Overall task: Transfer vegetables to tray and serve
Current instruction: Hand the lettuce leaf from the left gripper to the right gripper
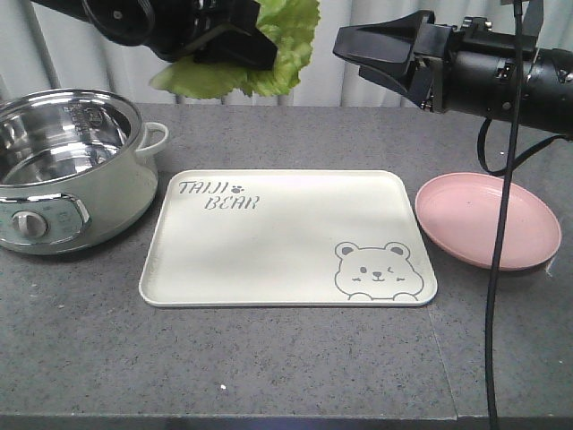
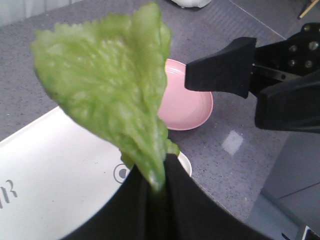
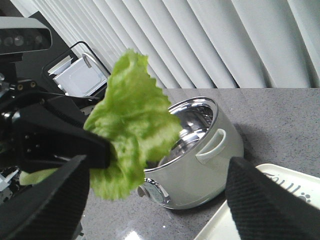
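Left end effector (image 1: pixel 243 43) on crinkled green lettuce (image 1: pixel 285 40)

i count one lettuce leaf (image 1: pixel 291 31). there is one cream tray (image 1: pixel 286 224) (it carries one bear drawing (image 1: pixel 376 269) and two words of grey lettering). beside it sits one round pink plate (image 1: pixel 466 215). on the other side stands one pot (image 1: pixel 89 193), showing one knob (image 1: pixel 29 224) and one side handle (image 1: pixel 154 139). i have two end effectors: my left end effector (image 1: pixel 242 45) and my right end effector (image 1: pixel 351 55). there is one grey desk (image 1: pixel 269 367).
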{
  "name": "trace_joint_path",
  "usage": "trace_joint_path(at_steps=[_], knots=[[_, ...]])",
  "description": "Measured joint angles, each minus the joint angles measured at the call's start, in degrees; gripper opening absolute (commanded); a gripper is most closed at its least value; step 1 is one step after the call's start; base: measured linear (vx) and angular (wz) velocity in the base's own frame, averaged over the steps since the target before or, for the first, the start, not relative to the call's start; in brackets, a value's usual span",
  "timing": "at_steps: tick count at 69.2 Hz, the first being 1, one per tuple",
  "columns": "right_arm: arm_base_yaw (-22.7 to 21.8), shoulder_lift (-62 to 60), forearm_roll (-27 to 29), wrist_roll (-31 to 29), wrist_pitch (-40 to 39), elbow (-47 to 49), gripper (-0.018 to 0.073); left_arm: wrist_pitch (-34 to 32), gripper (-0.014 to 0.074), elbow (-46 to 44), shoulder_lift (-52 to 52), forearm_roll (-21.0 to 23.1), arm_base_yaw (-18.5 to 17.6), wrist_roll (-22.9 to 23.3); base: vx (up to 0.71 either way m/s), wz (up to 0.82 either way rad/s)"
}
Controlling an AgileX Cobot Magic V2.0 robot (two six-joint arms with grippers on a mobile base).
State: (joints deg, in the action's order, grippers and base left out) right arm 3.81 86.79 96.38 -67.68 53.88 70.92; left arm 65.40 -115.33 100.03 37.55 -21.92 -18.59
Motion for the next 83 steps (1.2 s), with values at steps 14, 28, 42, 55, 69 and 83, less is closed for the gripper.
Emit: trace_joint_path(at_steps=[14,28,42,55,69,83], knots=[[0.0,0.0,0.0,-0.68,0.48,0.0,0.0541,-0.93,-0.0007,0.0,1.24,-0.05,-2.87,-0.01,0.0,0.0],[0.0,0.0,0.11,-0.8,0.32,0.0,0.0541,-2.12,-0.0007,0.0,1.24,0.02,-5.02,-0.01,0.0,0.0],[0.0,0.0,0.11,-0.8,0.02,0.0,0.0541,-2.12,-0.0007,0.0,1.24,1.19,-5.62,-0.06,0.0,0.0],[0.0,0.0,0.11,-0.8,0.82,0.0,0.0445,-2.12,-0.0007,0.0,1.24,2.5,-5.62,-0.12,0.0,0.0],[0.0,0.0,0.11,-0.92,1.39,0.0,0.0081,-2.07,-0.0003,0.0,1.24,2.55,-5.62,-0.18,0.0,0.0],[-0.06,0.47,-0.09,-0.94,0.94,0.0,-0.001,-2.07,0.0084,0.0,1.13,2.54,-5.62,-0.18,0.0,0.0]])
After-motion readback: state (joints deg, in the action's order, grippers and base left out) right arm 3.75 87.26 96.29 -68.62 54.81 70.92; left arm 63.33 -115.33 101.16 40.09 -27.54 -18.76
